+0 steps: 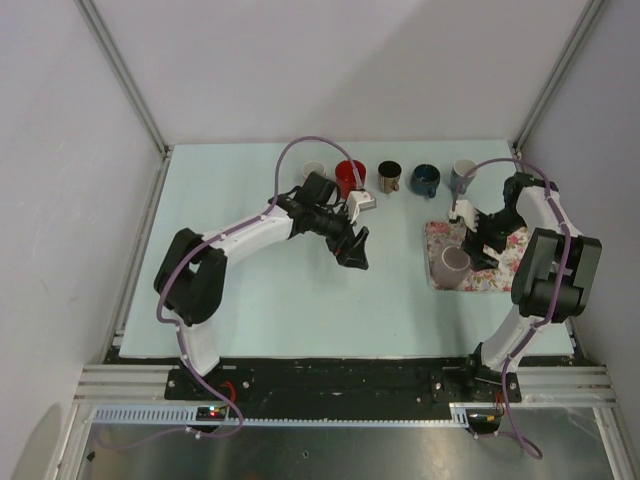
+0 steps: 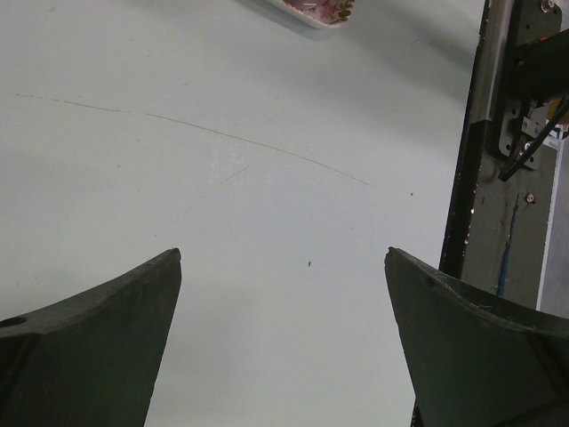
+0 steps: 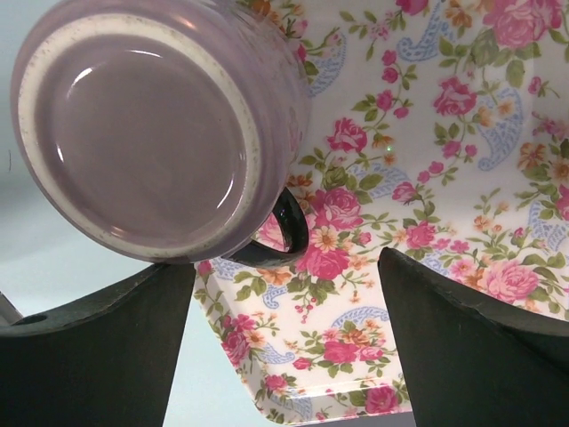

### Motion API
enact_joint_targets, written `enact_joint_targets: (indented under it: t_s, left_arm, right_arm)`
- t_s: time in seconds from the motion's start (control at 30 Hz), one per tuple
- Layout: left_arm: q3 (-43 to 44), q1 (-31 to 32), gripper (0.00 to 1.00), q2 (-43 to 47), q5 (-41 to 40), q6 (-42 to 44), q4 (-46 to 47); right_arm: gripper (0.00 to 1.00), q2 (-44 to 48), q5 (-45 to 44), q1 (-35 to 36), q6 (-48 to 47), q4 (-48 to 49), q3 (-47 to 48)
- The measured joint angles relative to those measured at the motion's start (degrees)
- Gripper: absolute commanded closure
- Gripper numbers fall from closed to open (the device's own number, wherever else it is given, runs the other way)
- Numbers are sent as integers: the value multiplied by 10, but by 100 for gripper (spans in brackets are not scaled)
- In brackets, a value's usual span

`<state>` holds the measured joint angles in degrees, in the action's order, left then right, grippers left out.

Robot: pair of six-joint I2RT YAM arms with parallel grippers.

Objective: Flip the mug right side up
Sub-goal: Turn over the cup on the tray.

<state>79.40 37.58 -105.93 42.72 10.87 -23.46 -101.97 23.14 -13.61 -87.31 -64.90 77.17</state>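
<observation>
A lilac mug (image 1: pixel 455 266) stands upside down on the floral tray (image 1: pixel 510 262) at the right. In the right wrist view its flat base (image 3: pixel 147 133) faces the camera and its dark handle (image 3: pixel 283 238) points toward the jaws. My right gripper (image 3: pixel 284 342) is open just above the tray, beside the mug, with the handle lying just beyond the gap between the fingers; it holds nothing. My left gripper (image 1: pixel 354 250) is open and empty over bare table in the middle, far from the mug (image 2: pixel 283 338).
A row of upright mugs stands at the back: white (image 1: pixel 314 172), red (image 1: pixel 350 178), brown (image 1: pixel 389 178), blue (image 1: pixel 425 180) and grey (image 1: pixel 462 175). The tray's corner (image 2: pixel 311 9) shows in the left wrist view. The table's black front edge (image 2: pixel 462 205) is at the right there.
</observation>
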Motion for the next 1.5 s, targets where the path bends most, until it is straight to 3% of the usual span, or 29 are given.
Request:
enact_joint_targets:
  t_s: [0.2, 0.37, 0.5, 0.7, 0.77, 1.13, 1.5]
  left_arm:
    - [0, -3, 0, 3, 2, 3, -5]
    - [0, -3, 0, 3, 7, 4, -11]
    - [0, -5, 0, 3, 10, 7, -13]
    - [0, -5, 0, 3, 10, 8, -15]
    - [0, -5, 1, 3, 11, 7, -16]
    - [3, -6, 2, 3, 12, 8, -24]
    - [36, -8, 2, 13, 26, 22, -32]
  right_arm:
    - [16, -5, 7, -1, -21, -17, 1]
    - [26, -12, 23, -6, -44, -33, 1]
    - [44, -24, 34, -12, -64, -54, 3]
    - [91, -40, 46, -19, -79, -69, 3]
    - [98, -40, 62, -20, -76, -69, 3]
    - [100, -33, 79, -43, -58, -96, 20]
    - [100, 21, 182, -45, -17, -106, 107]
